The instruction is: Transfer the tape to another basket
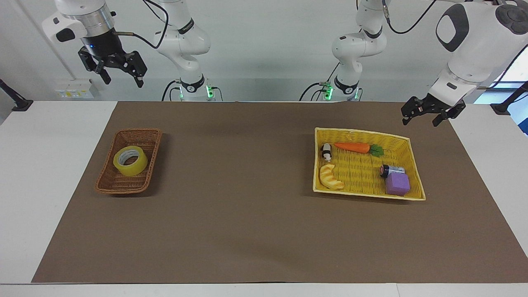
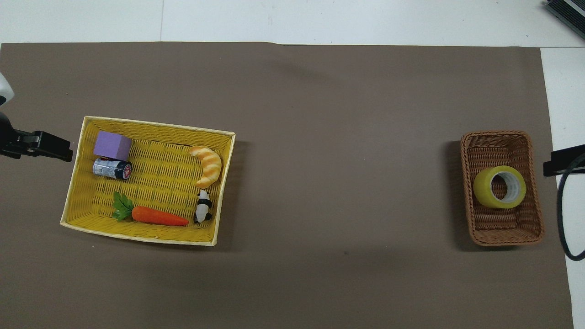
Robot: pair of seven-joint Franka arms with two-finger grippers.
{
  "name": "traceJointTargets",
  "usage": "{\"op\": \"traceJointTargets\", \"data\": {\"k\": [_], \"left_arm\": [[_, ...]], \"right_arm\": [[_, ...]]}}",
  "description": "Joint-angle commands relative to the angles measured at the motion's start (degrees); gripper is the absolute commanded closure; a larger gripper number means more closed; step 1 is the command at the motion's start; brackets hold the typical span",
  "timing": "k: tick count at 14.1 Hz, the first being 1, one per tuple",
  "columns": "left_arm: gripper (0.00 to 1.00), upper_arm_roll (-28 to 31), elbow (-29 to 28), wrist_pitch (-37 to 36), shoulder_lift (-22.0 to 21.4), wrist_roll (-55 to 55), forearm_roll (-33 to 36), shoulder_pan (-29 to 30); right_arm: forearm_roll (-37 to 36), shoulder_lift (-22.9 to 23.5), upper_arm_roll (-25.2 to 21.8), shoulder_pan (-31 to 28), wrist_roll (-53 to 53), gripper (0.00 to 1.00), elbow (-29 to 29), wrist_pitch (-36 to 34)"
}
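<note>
The tape [image 1: 130,160], a yellow roll with a pale core, lies in the brown wicker basket [image 1: 142,136] at the right arm's end of the table. It also shows in the overhead view [image 2: 499,187] in that basket [image 2: 496,138]. My right gripper [image 1: 123,81] is open and empty, raised high, well above the basket and apart from it. One of its fingers [image 2: 557,161] shows in the overhead view beside the basket. My left gripper [image 1: 420,122] is open and empty, high over the mat by the yellow basket's corner.
The larger yellow basket [image 1: 363,133] at the left arm's end holds a carrot [image 1: 352,147], a panda figure [image 1: 326,152], a croissant toy [image 1: 330,177], a battery [image 1: 391,170] and a purple block [image 1: 397,184]. A brown mat [image 1: 247,206] covers the table.
</note>
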Motion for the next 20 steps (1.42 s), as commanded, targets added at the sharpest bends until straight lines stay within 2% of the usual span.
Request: {"op": "traceJointTargets", "data": {"k": [1, 20], "left_arm": [[0.0, -0.2, 0.7, -1.0, 0.2, 0.5, 1.0, 0.2], [0.0, -0.2, 0.7, -1.0, 0.2, 0.5, 1.0, 0.3]], "right_arm": [[-0.3, -0.7, 0.0, -0.4, -1.3, 0.0, -0.2, -0.1], [-0.3, -0.7, 0.0, -0.4, -4.1, 0.0, -0.3, -0.2]]}}
